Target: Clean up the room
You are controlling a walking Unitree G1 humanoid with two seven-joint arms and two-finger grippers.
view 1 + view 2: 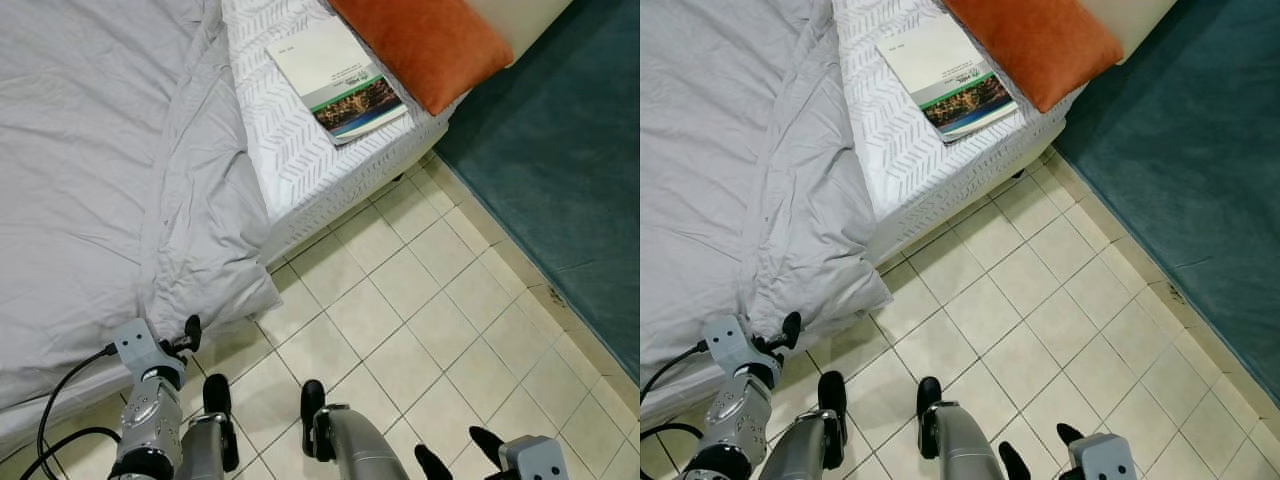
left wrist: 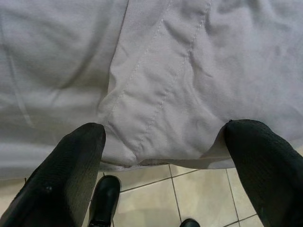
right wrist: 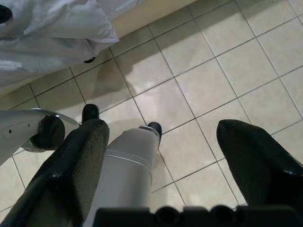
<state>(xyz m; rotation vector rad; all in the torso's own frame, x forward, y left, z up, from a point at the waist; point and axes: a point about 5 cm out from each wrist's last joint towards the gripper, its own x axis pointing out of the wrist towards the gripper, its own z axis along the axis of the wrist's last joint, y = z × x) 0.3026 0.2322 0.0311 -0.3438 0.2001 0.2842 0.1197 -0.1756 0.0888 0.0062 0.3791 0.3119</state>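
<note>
Left end effector [image 2: 163,175] spread wide at the hanging corner of the crumpled grey bedsheet [image 1: 110,180]; right end effector [image 3: 161,175] also released, over the tiled floor. Best pinched at the stitched hem, probably the firmest hold, then drawn toward the orange pillow [image 1: 425,40].

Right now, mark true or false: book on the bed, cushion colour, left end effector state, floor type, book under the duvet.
1. A book lies on the bed. True.
2. The cushion is blue. False: it is orange.
3. The left end effector is shut on the duvet. False: it is open, holding nothing.
4. The floor is tiled. True.
5. The duvet covers the book. False: the book lies uncovered beside the cushion.
</note>
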